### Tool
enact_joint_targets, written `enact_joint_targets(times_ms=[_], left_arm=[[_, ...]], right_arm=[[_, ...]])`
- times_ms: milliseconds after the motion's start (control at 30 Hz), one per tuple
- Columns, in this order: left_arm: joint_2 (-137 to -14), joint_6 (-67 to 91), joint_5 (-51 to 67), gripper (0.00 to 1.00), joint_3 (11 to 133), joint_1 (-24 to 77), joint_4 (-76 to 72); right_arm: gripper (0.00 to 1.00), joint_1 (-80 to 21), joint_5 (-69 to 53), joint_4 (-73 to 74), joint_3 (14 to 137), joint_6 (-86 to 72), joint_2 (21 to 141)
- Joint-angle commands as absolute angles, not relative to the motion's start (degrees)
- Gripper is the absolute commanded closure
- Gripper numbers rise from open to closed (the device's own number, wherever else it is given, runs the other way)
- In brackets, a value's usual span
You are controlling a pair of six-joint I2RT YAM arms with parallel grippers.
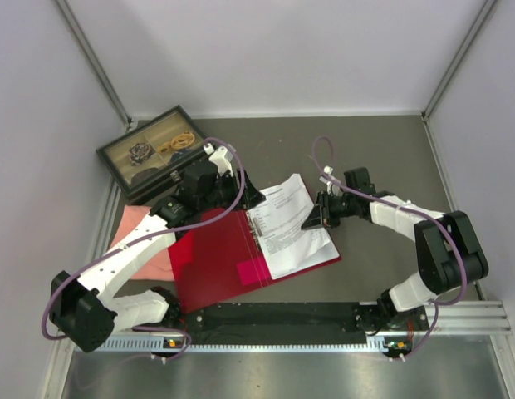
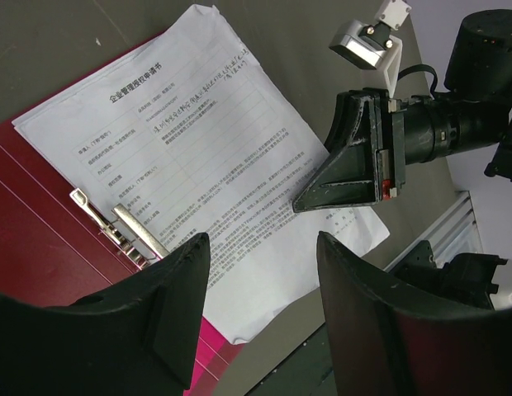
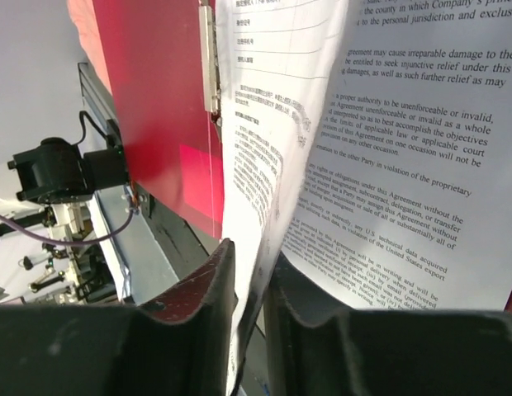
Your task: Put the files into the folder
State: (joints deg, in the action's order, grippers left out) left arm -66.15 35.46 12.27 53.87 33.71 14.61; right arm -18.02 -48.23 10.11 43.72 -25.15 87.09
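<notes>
Right gripper (image 3: pixel 249 256), low at the right edge of the stack: jaws narrow, the edge of one of the white printed paper sheets (image 2: pixel 198 140) runs between them, but the gap looks a little wider than the paper, so I cannot tell whether it grips; probably there to steer the sheets toward the metal spring clip (image 2: pixel 116 227). Left gripper (image 2: pixel 263 247) stands wide and empty over that clip, likely ready to press down. Flat red folder (image 1: pixel 212 258) lies open at frame centre with the sheets on its right half, within its edge; black compartmented tray (image 1: pixel 137 130), upper left, holds yellow rubber bands (image 1: pixel 181 141).
</notes>
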Motion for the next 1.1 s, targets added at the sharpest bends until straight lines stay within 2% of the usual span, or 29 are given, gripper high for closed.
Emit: enact_joint_targets(times_ms=[0,333,467,567,700,733,833,900,1067], left_arm=[[-65.6,35.4,13.1,0.41,53.8,33.3,11.9],[-65.4,35.3,13.3,0.41,53.7,33.1,11.9],[-65.3,35.2,13.4,0.41,53.7,33.0,12.1],[-65.2,34.9,13.3,0.41,53.7,32.8,12.4],[-64.4,33.5,11.4,0.41,53.4,32.1,14.6],[-63.6,33.4,10.5,0.40,53.0,31.6,14.9],[-61.4,33.7,8.7,0.40,50.9,30.4,15.8],[-60.3,35.1,7.7,0.40,48.8,30.1,15.8],[-55.8,39.3,1.8,0.40,45.1,29.7,18.4]], right_arm=[[0.77,-19.1,-46.4,11.9,44.5,-23.1,86.9],[0.49,-19.2,-41.6,19.3,48.5,-19.3,86.7],[0.32,-19.2,-36.1,25.6,51.5,-16.5,86.0],[0.25,-19.2,-28.6,32.1,54.7,-13.9,84.3],[0.19,-20.8,-7.6,39.3,58.8,-13.2,80.9],[0.19,-21.4,-6.1,39.5,59.5,-13.4,80.3],[0.17,-24.0,-10.3,34.9,58.9,-15.8,79.0],[0.17,-26.1,-19.3,26.5,57.7,-20.0,79.5],[0.17,-33.6,-26.0,17.3,62.4,-25.2,89.2]])
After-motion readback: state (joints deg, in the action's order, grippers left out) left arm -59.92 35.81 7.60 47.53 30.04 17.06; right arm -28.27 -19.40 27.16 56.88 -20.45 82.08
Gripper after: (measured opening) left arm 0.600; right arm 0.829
